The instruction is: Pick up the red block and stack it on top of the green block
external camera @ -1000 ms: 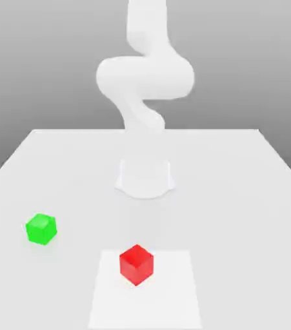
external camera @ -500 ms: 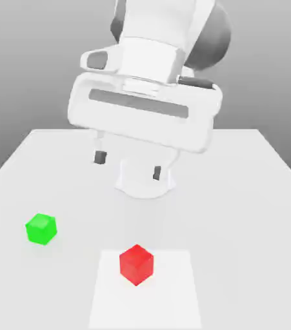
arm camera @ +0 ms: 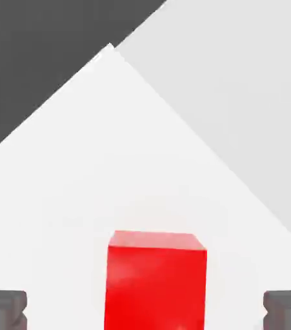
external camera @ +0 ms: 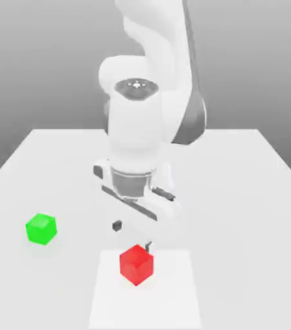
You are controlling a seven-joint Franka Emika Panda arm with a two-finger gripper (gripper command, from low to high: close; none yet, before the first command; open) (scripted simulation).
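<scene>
The white arm's gripper hangs just above the red block, fingers spread wide and holding nothing. The block sits on a pale square patch of the table, between the fingertips from the hand view. The green block rests well apart, toward the exterior view's left.

No readable text, labels, brands, numbers or signs. Red block, green block, counter, white arm: all plain, unmarked surfaces.
</scene>
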